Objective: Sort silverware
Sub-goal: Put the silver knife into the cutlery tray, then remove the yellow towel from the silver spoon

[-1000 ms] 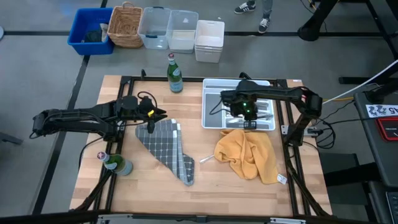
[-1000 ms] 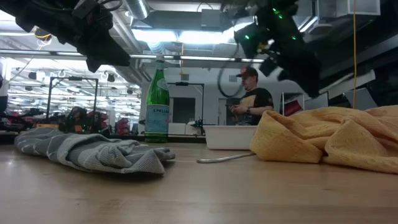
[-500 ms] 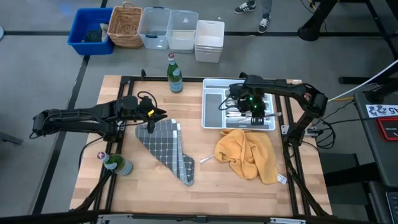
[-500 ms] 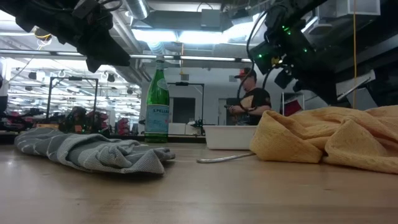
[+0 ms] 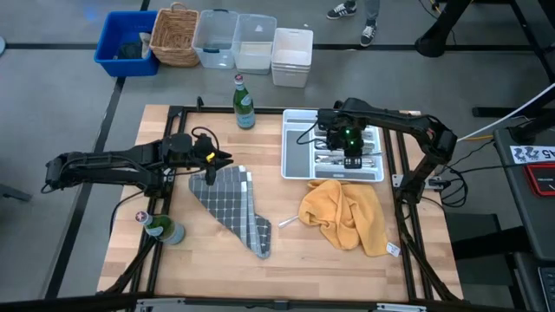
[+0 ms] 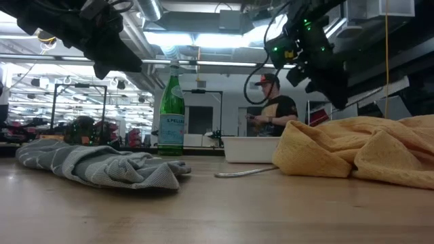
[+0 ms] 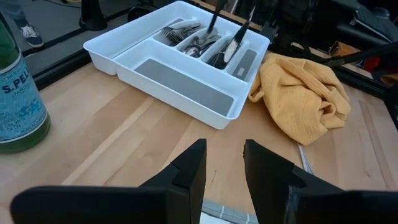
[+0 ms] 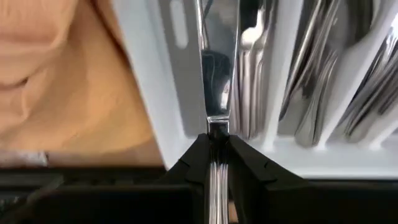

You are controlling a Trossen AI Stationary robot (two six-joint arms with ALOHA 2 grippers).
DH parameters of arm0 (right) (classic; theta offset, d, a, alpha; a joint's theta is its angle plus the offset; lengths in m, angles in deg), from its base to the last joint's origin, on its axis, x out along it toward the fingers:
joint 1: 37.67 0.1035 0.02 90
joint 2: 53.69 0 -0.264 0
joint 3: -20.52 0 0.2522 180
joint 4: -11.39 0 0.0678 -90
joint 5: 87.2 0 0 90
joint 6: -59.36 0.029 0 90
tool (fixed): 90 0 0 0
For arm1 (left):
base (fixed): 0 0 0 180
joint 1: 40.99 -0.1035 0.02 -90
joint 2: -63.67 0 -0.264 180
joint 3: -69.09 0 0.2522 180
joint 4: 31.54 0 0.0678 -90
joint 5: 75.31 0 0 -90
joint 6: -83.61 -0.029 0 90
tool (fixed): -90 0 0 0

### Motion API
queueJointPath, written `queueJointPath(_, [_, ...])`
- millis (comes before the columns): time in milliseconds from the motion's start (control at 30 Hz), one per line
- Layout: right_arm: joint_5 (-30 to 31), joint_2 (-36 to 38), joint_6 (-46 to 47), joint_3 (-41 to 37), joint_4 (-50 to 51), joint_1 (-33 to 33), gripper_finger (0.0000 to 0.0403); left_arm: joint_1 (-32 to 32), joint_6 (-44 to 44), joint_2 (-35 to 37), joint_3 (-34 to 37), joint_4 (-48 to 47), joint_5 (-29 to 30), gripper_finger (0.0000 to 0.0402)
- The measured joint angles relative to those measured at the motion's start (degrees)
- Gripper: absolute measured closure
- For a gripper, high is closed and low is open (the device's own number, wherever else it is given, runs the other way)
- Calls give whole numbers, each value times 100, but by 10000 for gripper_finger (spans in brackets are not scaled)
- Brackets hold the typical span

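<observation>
A: What does the right gripper (image 8: 217,163) hold over the white tray (image 5: 295,165)?

B: Its fingers pinch 1 knife (image 8: 217,68); the handle is in view. More silverware (image 7: 199,46) fills the compartments.

A: And the left gripper (image 7: 222,163)?

B: Fingers apart, empty, above the grey cloth (image 5: 232,204).

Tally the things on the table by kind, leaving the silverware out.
Green bottles: 2, one beside the tray, one at the left edge
Cloths: 2, grey checked, yellow
White tray: 1
Total: 5
</observation>
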Motion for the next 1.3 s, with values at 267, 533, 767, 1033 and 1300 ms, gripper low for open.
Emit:
queueJointPath(267, [-35,-4,-4,-469,-1074,-41,359,0,0,1,0,0,17,306])
queueJointPath(533, [-35,-4,7,-1038,-1766,-28,359,0,-357,185,0,179,17,306])
queueJointPath(767, [43,-7,11,-1422,-2183,-28,347,4,-784,1134,-2,-76,20,306])
queueJointPath(1033, [942,-7,20,-1469,-2240,-25,291,7,-630,1986,0,-874,12,306])
queueJointPath(1300, [963,-9,660,-833,-1180,45,291,7,-1045,2111,0,-923,9,306])
